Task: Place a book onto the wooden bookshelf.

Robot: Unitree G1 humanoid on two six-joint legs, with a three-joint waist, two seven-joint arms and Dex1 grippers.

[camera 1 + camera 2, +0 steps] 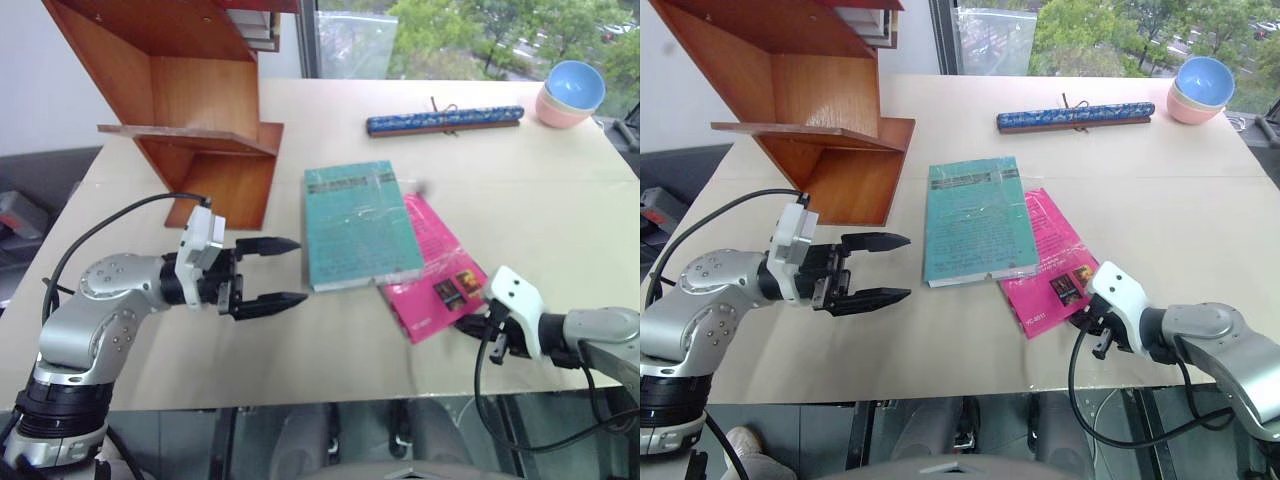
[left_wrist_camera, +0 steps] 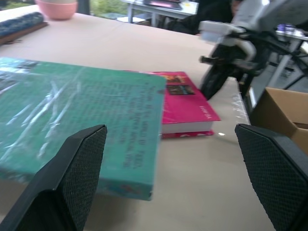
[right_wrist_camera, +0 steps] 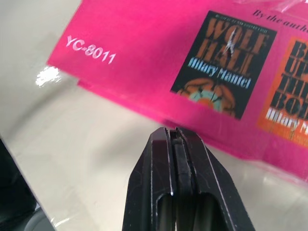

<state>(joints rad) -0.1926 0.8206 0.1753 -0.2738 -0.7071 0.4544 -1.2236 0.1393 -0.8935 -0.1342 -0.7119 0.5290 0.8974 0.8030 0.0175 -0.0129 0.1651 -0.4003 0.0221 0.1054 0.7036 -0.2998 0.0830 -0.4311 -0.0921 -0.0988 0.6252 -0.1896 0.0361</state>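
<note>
On the table: I see two books lying flat near the middle of the tan table, with the shelf at its far left corner.
Book: the teal-green book lies flat in shiny plastic wrap, a dark title band across its far end; I cannot read the print on the band or on the cover. It sits apart from the shelf, partly overlapping the pink book.
Pink book: the magenta book sticks out from under the teal one toward my right arm. On its cover I read "YC-8011", "WOLF HALL" and "Hilary Mantel" on a small dark cover picture; a second orange picture beside it is cut off.
Shelf: the wooden bookshelf stands upright, reddish-brown, with slanted sides and a thin shelf board.
Left claw: my left gripper hovers above the table with its fingers spread wide, holding nothing, pointing at the teal book's near left edge and just short of it.
Right claw: my right gripper has its fingers pressed together, empty, its tip close to the pink book's near edge; I cannot tell whether it touches.
Far side: a long blue patterned case and stacked bowls, blue on pink.
</note>
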